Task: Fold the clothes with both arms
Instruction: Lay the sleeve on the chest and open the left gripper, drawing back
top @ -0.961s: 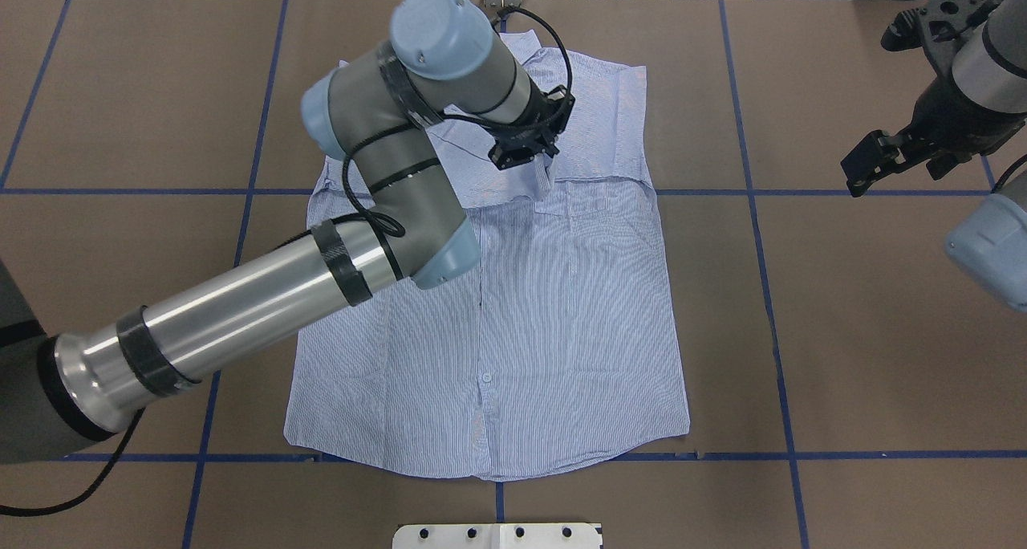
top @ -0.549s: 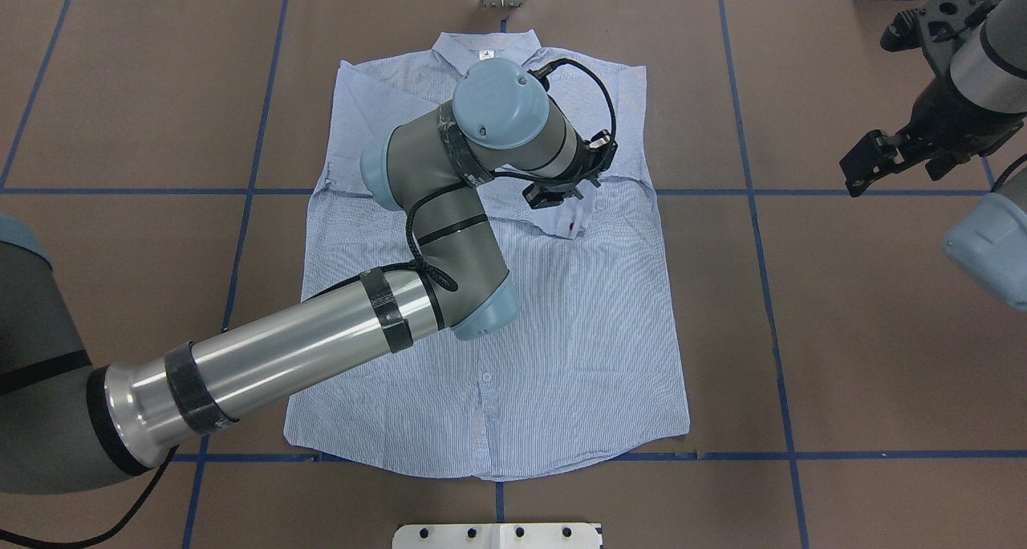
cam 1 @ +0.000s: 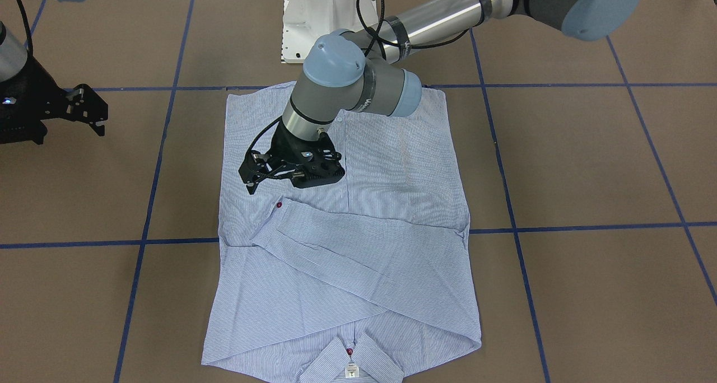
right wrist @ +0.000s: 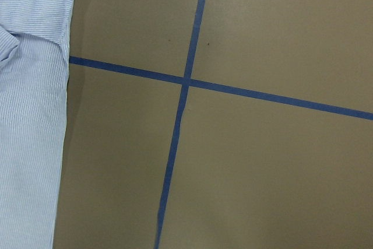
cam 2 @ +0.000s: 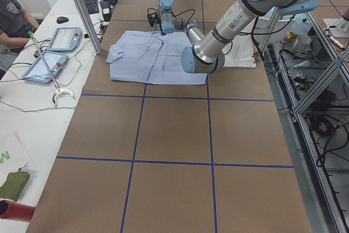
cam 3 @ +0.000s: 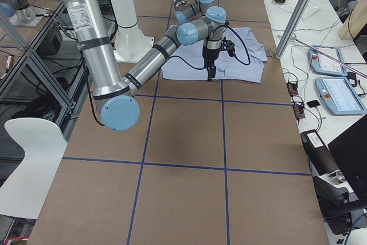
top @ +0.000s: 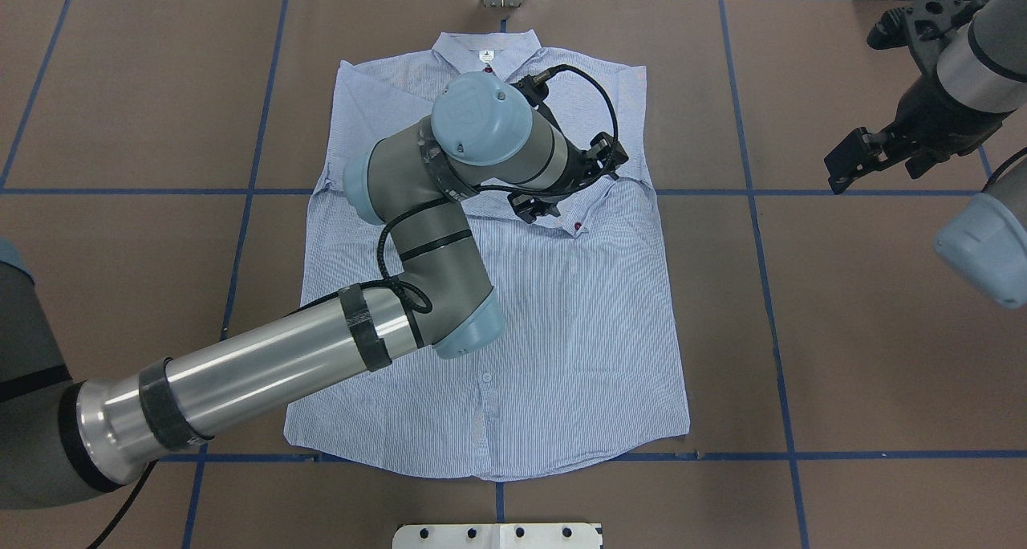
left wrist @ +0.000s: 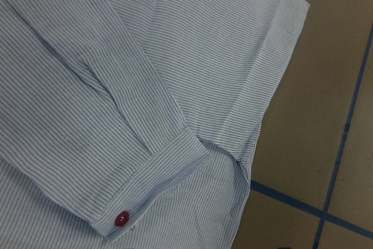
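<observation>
left jaws spread, empty, over shirt (cam 1: pixel 392 164); cuff (cam 1: pixel 268 222) just beside. right jaws open, empty.

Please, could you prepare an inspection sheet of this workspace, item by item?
Surface: brown table cover with blue tape grid, flat.
Job's things: striped shirt lies face up; one sleeve is folded across the chest, cuff flat.
Clutter: nothing seen.
Grippers: left gripper above the shirt, jaws open, empty; right gripper beside the shirt over bare cover, jaws open, empty.
Cables: black cable loops at the left wrist.
Surroundings: white pedestal; person at a side desk.
</observation>
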Motion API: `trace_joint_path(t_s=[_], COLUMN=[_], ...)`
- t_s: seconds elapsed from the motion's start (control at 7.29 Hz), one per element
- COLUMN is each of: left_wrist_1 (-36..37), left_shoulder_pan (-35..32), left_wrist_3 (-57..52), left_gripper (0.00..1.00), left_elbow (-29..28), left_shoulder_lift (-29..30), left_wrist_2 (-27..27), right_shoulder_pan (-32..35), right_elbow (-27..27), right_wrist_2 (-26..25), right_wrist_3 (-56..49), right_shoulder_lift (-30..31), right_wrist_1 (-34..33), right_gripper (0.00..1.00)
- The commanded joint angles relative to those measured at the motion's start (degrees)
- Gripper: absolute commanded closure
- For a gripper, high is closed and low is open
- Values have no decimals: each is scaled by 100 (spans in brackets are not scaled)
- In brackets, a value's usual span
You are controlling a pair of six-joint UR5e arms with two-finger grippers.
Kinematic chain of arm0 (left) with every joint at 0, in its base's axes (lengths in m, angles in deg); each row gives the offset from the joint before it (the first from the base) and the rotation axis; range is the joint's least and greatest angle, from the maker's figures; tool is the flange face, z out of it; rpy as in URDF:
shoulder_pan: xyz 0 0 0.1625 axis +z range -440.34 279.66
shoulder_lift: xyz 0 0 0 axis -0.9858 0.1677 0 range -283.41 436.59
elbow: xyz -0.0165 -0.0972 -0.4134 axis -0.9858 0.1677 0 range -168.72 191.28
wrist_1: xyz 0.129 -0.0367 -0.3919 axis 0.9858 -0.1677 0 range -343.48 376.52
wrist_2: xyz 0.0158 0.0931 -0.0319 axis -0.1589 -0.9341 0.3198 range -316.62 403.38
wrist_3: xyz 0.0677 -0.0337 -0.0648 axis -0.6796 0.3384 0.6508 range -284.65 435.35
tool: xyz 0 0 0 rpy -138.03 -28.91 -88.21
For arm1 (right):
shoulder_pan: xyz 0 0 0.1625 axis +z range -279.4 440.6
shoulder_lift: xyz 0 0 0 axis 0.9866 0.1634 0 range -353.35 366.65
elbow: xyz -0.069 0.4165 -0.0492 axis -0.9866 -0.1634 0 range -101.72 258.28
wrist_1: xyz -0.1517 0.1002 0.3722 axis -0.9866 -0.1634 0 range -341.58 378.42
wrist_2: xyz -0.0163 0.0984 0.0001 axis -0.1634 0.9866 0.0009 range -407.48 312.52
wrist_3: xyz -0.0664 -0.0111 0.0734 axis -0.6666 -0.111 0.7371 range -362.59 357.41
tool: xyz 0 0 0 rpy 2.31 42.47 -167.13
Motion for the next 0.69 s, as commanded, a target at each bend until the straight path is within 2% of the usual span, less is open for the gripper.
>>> trace_joint_path(t_s=[0.0,0.27,0.41,0.55], left_wrist_1=[815,1649,2246,2487], left_shoulder_pan=[-77,-235,-262,-279], left_wrist_3=[-609,-1040,-1399,-1672], left_gripper=[1,1,1,1], left_elbow=[1322,2562,3325,3942], left_shoulder_lift=[-841,-1580,-1949,-2353], left_wrist_2=[6,6,6,-2], right_shoulder_pan=[-530,-1487,-1971,-2350], right_elbow=[30,153,188,215], right_wrist_2=[-90,-922,-1196,-1268], right_wrist_3=[1461,2819,3225,3394], right_shoulder_lift=[76,566,960,1390], right_wrist_1=[1019,2330,2893,3586], right_gripper=[0,0,0,0])
